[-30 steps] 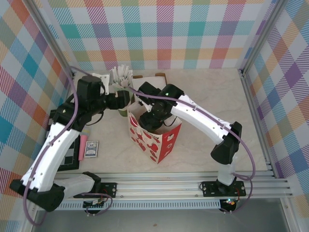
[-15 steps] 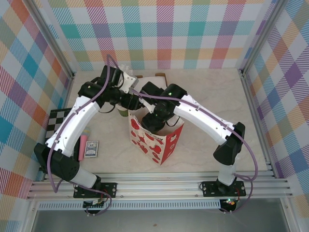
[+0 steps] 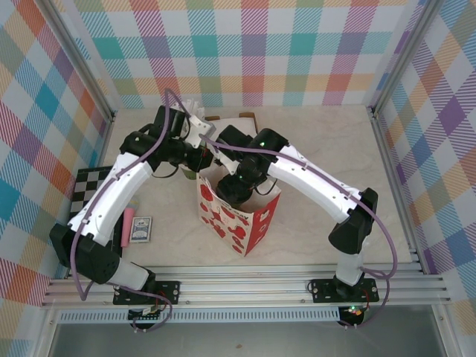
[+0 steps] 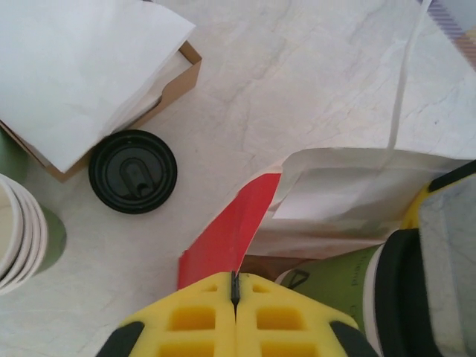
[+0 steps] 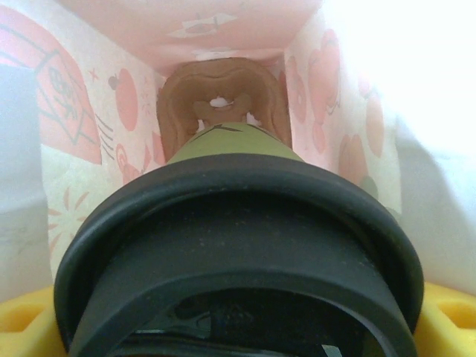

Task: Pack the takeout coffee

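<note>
My right pincer (image 3: 236,184) is down inside the mouth of the paper bag (image 3: 239,223), the red-and-white one standing on the bench (image 3: 320,134). It is clamped on the takeout coffee (image 5: 232,156). Through the right wrist camera my yellow fingers (image 5: 21,331) sit at either flank of its black lid (image 5: 238,253), and the green cup body points away from me, deeper into the bag. The cup is within the bag's walls, its base aimed at something brown (image 5: 219,97) lying at the bottom. I take that for a cardboard sleeve or holder, though the view is too close to be sure.

My left pincer (image 4: 235,297) is pressed together on the bag's rim at its far left corner, with the red edge of the paper running in between the fingers. From that wrist camera the cup's green side and lid show just inside the bag opening.

On the bench beyond lie a spare lid (image 4: 132,171), an open cardboard box (image 4: 178,78) with white paper in it, and a stack of lidless cups (image 4: 18,230) at the left edge.
</note>
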You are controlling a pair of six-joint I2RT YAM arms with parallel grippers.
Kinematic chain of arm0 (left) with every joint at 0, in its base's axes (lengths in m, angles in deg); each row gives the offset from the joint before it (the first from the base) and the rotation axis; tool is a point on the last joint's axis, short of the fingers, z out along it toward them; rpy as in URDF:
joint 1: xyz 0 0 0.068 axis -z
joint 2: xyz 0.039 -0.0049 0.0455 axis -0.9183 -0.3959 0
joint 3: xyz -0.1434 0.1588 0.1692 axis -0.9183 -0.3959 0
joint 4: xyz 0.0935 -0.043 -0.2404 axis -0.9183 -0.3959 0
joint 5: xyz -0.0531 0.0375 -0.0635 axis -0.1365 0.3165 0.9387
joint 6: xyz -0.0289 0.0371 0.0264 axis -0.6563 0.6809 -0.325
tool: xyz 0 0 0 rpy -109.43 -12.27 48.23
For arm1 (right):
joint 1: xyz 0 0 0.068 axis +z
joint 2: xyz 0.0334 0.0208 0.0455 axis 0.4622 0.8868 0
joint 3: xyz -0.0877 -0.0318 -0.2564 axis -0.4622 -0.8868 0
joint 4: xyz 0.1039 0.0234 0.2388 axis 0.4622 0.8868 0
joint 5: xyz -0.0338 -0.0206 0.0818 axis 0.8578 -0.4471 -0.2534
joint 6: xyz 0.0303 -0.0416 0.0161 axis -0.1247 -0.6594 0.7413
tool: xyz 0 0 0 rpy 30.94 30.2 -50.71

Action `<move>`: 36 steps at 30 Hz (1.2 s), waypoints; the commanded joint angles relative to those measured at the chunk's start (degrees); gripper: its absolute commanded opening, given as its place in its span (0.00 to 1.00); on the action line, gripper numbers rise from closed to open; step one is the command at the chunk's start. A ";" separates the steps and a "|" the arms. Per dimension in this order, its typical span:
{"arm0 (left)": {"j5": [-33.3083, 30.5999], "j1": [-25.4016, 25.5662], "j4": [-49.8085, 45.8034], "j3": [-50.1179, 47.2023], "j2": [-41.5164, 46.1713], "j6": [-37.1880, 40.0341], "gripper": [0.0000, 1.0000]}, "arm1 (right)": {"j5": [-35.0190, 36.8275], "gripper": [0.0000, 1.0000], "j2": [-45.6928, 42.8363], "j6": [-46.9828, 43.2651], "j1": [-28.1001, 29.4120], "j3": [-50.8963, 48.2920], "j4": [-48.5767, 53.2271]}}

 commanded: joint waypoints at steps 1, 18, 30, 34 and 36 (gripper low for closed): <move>1.35 0.10 4.89 -1.90 3.19 -1.91 0.00 | -2.43 0.62 0.87 2.05 0.15 2.76 1.78; -1.71 -1.25 17.67 -10.79 6.56 -9.52 0.00 | 7.81 0.61 4.99 2.71 -1.83 5.10 12.24; -3.01 -1.52 14.77 -5.95 1.58 -12.23 0.00 | -6.88 0.60 3.49 -4.89 -1.45 -0.19 6.33; -1.30 -1.51 16.12 -6.50 2.05 -14.38 0.00 | 3.10 0.60 5.13 -0.67 -1.78 1.57 8.41; -0.98 -1.51 16.75 -7.02 2.57 -14.48 0.00 | 7.49 0.60 6.14 0.29 -1.78 2.90 10.57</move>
